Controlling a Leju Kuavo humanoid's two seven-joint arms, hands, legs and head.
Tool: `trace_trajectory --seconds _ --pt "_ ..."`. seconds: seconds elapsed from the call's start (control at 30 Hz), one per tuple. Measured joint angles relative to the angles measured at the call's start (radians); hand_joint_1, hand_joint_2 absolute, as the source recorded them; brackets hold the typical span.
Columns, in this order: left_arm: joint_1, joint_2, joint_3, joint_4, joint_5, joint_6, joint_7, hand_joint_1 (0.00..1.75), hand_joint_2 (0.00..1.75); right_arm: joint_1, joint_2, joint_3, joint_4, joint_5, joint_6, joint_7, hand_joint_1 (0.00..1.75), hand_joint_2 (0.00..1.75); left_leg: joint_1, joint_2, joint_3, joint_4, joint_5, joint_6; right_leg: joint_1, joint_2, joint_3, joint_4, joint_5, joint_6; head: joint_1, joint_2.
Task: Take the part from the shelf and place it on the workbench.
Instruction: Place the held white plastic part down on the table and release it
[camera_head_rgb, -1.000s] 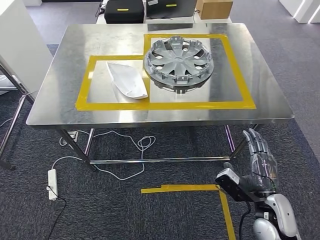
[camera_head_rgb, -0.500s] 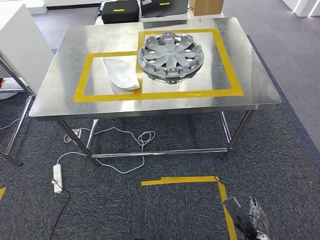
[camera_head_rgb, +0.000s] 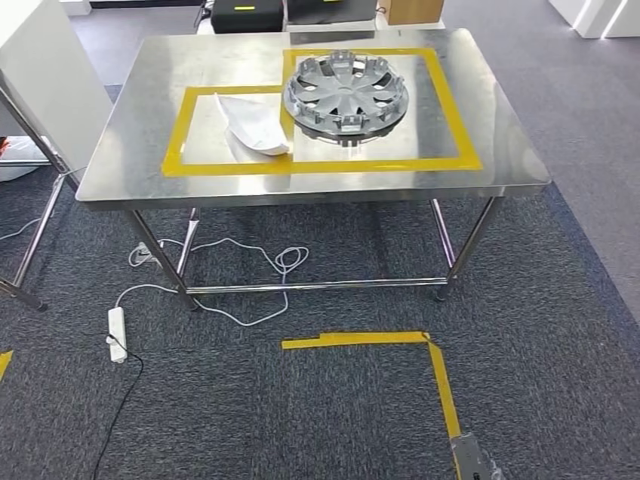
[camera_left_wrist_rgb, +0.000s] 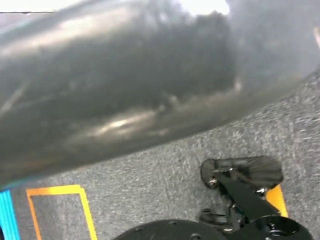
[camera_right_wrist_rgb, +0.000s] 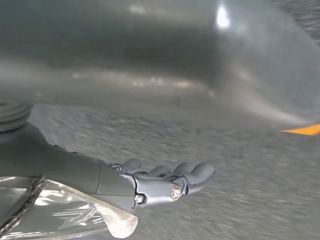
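steel workbench (camera_head_rgb: 121, 170), grey carpet (camera_head_rgb: 317, 420), floor tape (camera_head_rgb: 362, 340)

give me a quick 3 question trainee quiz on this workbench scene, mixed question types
1. True or false: the hubcap lies on the workbench.
2. The white part lies where, in the head view? A) left of the hubcap B) on the carpet C) under the workbench
3. What colour is the tape frame on the workbench?

Key: 1 true; 2 A; 3 yellow
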Motion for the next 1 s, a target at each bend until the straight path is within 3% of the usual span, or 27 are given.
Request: trace_trajectory --seconds 0.03,0.1,0.17,0.2,0.23,0.3,0.33,0.4,0.43,0.47,0.5,0.53,0.57,0.63,0.7,0.73,0.8,0.83,0.87,0.97,1.0 --pt "0.0 -0.004 0.003 -0.003 0.0 -0.001 0.0 0.0 0.0 0.0 0.002 -0.009 0.007 -0.002 0.001 -0.001 0.0 0.0 0.002 0.001 -0.021 0.006 0.011 -0.003 -0.003 0.0 0.018 0.009 0.026 0.005 0.0 0.0" --pt "0.0 -0.009 0.008 -0.009 0.0 -0.001 0.0 0.0 0.0 -0.004 0.005 -0.023 0.018 -0.004 0.002 -0.004 0.0 0.0 0.006 0.002 -0.061 0.027 0.028 -0.013 -0.009 -0.001 0.103 -0.072 0.086 0.013 0.0 0.0" --pt "0.0 -0.013 0.01 -0.016 0.001 -0.002 0.0 0.0 0.0 -0.013 0.009 -0.033 0.027 -0.004 0.003 -0.009 0.0 0.0 0.007 0.004 -0.093 0.052 0.043 -0.025 -0.011 0.0 0.216 -0.228 0.072 0.012 0.001 0.0" --pt "0.0 -0.015 0.012 -0.02 0.002 -0.002 0.0 0.0 0.0 -0.018 0.011 -0.038 0.034 -0.004 0.0 -0.014 0.0 0.0 0.006 0.004 -0.101 0.061 0.051 -0.03 -0.01 0.0 0.25 -0.283 0.053 0.008 0.001 0.0" --pt "0.001 -0.017 0.015 -0.025 0.004 -0.004 -0.001 0.0 0.0 -0.023 0.013 -0.044 0.043 -0.004 -0.003 -0.019 0.0 0.0 0.007 0.005 -0.106 0.065 0.06 -0.035 -0.007 0.001 0.263 -0.311 0.04 0.001 0.002 0.0" --pt "0.003 -0.022 0.024 -0.035 0.006 -0.009 -0.003 0.0 0.0 -0.029 0.016 -0.059 0.072 -0.006 -0.014 -0.033 0.0 0.0 0.01 0.002 -0.114 0.069 0.067 -0.045 -0.006 -0.002 0.244 -0.309 0.049 -0.019 0.003 0.0" --pt "0.005 -0.024 0.029 -0.041 0.006 -0.012 -0.004 0.0 0.0 -0.031 0.017 -0.068 0.086 -0.006 -0.019 -0.04 0.0 0.0 0.012 -0.001 -0.121 0.084 0.043 -0.052 -0.006 -0.005 0.233 -0.307 0.059 -0.03 0.002 0.0" --pt "0.008 -0.031 0.037 -0.053 0.006 -0.019 -0.006 0.0 0.0 -0.035 0.018 -0.088 0.109 -0.009 -0.029 -0.053 0.0 0.0 0.017 -0.005 -0.14 0.167 -0.061 -0.065 -0.008 -0.009 0.207 -0.306 0.083 -0.047 -0.002 0.0" --pt "0.009 -0.034 0.041 -0.058 0.006 -0.022 -0.008 0.0 0.0 -0.037 0.018 -0.097 0.117 -0.009 -0.032 -0.059 0.0 0.0 0.019 -0.005 -0.147 0.23 -0.118 -0.07 -0.007 -0.009 0.192 -0.305 0.096 -0.05 -0.004 0.0" --pt "0.009 -0.037 0.045 -0.063 0.005 -0.026 -0.009 0.0 0.0 -0.039 0.018 -0.107 0.126 -0.009 -0.034 -0.065 0.0 0.0 0.021 -0.005 -0.15 0.294 -0.155 -0.073 -0.006 -0.01 0.178 -0.304 0.108 -0.051 -0.005 0.0" --pt "0.007 -0.039 0.048 -0.068 0.003 -0.029 -0.011 0.0 0.0 -0.042 0.018 -0.116 0.135 -0.008 -0.035 -0.07 0.0 0.0 0.023 -0.005 -0.145 0.341 -0.164 -0.074 -0.005 -0.011 0.162 -0.301 0.121 -0.051 -0.005 0.0" --pt "0.006 -0.042 0.052 -0.073 0.001 -0.032 -0.012 0.0 0.0 -0.045 0.018 -0.124 0.143 -0.006 -0.036 -0.074 0.0 0.0 0.024 -0.005 -0.13 0.361 -0.148 -0.075 -0.004 -0.012 0.145 -0.297 0.133 -0.05 -0.005 0.0" --pt "0.005 -0.045 0.055 -0.078 -0.001 -0.034 -0.013 0.0 0.0 -0.047 0.018 -0.132 0.15 -0.004 -0.036 -0.078 0.0 0.0 0.024 -0.005 -0.101 0.349 -0.118 -0.073 -0.004 -0.012 0.128 -0.291 0.144 -0.048 -0.005 0.0" --pt "0.003 -0.049 0.06 -0.088 -0.003 -0.037 -0.014 0.0 0.0 -0.05 0.018 -0.145 0.158 0.0 -0.037 -0.083 0.0 0.0 0.023 -0.007 -0.004 0.236 -0.077 -0.064 -0.003 -0.01 0.095 -0.279 0.163 -0.043 -0.006 0.0" --pt "0.002 -0.053 0.065 -0.097 -0.004 -0.039 -0.014 0.0 0.0 -0.052 0.018 -0.156 0.163 0.005 -0.037 -0.087 0.0 0.0 0.02 -0.01 0.091 0.092 -0.095 -0.052 -0.002 -0.009 0.075 -0.272 0.181 -0.033 -0.005 0.0" --pt "0.001 -0.055 0.067 -0.101 -0.004 -0.039 -0.014 0.0 0.0 -0.053 0.018 -0.16 0.165 0.006 -0.037 -0.088 0.0 0.0 0.017 -0.011 0.114 0.049 -0.107 -0.047 -0.002 -0.009 0.068 -0.271 0.192 -0.026 -0.005 0.0" --pt "0.001 -0.058 0.074 -0.107 -0.004 -0.04 -0.014 0.0 0.0 -0.054 0.018 -0.169 0.171 0.007 -0.038 -0.09 0.0 0.0 0.015 -0.009 0.109 0.023 -0.105 -0.036 -0.005 -0.008 0.055 -0.27 0.207 -0.012 -0.005 0.0" --pt "0.001 -0.06 0.077 -0.11 -0.004 -0.04 -0.014 0.0 0.0 -0.053 0.018 -0.172 0.173 0.007 -0.038 -0.09 0.0 0.0 0.016 -0.007 0.099 0.018 -0.096 -0.028 -0.006 -0.006 0.046 -0.262 0.194 -0.007 -0.004 0.0" --pt "0.001 -0.061 0.079 -0.112 -0.004 -0.04 -0.014 0.0 0.0 -0.052 0.018 -0.175 0.175 0.007 -0.038 -0.09 0.0 0.0 0.017 -0.004 0.087 0.014 -0.085 -0.019 -0.006 -0.004 0.033 -0.238 0.16 -0.004 -0.003 0.0" --pt "0.001 -0.066 0.082 -0.115 -0.004 -0.041 -0.014 0.0 0.0 -0.052 0.018 -0.179 0.18 0.008 -0.038 -0.09 0.0 0.0 0.013 0.001 0.041 0.017 -0.049 -0.004 -0.007 -0.002 -0.001 -0.074 0.011 0.0 -0.001 0.0" --pt "0.001 -0.067 0.083 -0.116 -0.004 -0.041 -0.014 0.0 0.0 -0.053 0.018 -0.18 0.182 0.008 -0.038 -0.09 0.0 0.0 0.011 0.002 0.025 0.018 -0.036 -0.004 -0.007 -0.002 -0.001 -0.025 -0.005 0.001 -0.002 0.0"
